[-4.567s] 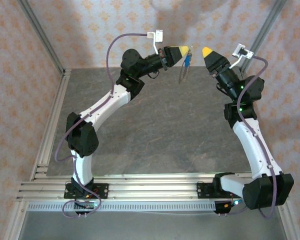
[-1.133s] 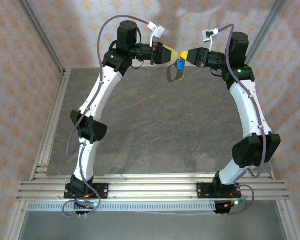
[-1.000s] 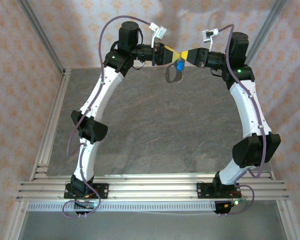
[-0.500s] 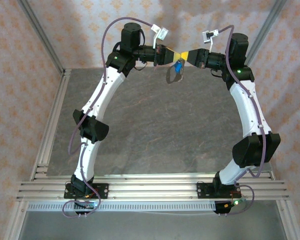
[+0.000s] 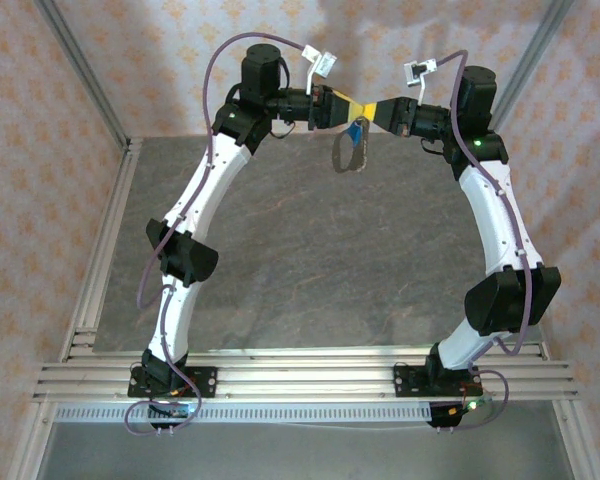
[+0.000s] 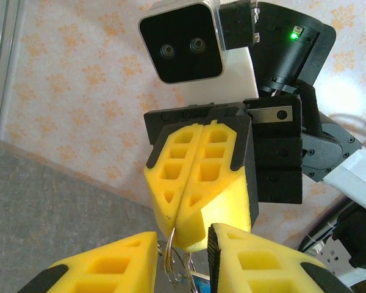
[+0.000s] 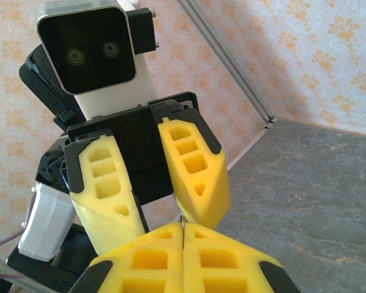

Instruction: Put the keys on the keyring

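Both grippers meet tip to tip high above the far end of the table. My right gripper is shut on the thin wire of the keyring, which also shows as a sliver at its fingertips. The keyring's strap hangs below. A blue-headed key dangles on the ring just under the tips, its blue head at the bottom edge of the left wrist view. My left gripper is open, its yellow fingers standing either side of the right gripper's tip and the ring.
The grey table lies far below both grippers. Patterned curtain walls and metal frame posts close in the back and sides. An aluminium rail runs along the near edge by the arm bases.
The left jaws parted and are now closing again around the ring. The left wrist has edged slightly, and the hanging key and strap have swung a little to the left. The right arm has moved down and sideways.
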